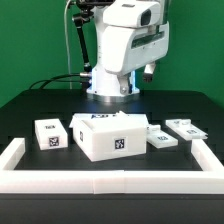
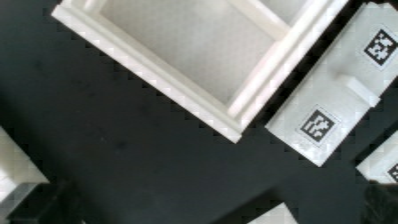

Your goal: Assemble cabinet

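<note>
The cabinet body [image 1: 110,138], a large white open box with a tag on its front, lies in the middle of the black table. A small white tagged block [image 1: 50,133] lies at the exterior view's left of it. Two white tagged panels [image 1: 160,140] [image 1: 186,128] lie at its right. My gripper [image 1: 148,72] hangs high above the table, near a corner of the body, with nothing in it. In the wrist view the gripper [image 2: 210,212] looks down on the body's open rim [image 2: 249,80]. Its fingers are only dark blurs at the picture's corners and stand apart.
The marker board [image 2: 329,110] lies flat right along the body's rim, and in the exterior view it shows just behind the body [image 1: 100,118]. A low white rim [image 1: 110,180] edges the table at the front and sides. The robot base [image 1: 110,88] stands at the back.
</note>
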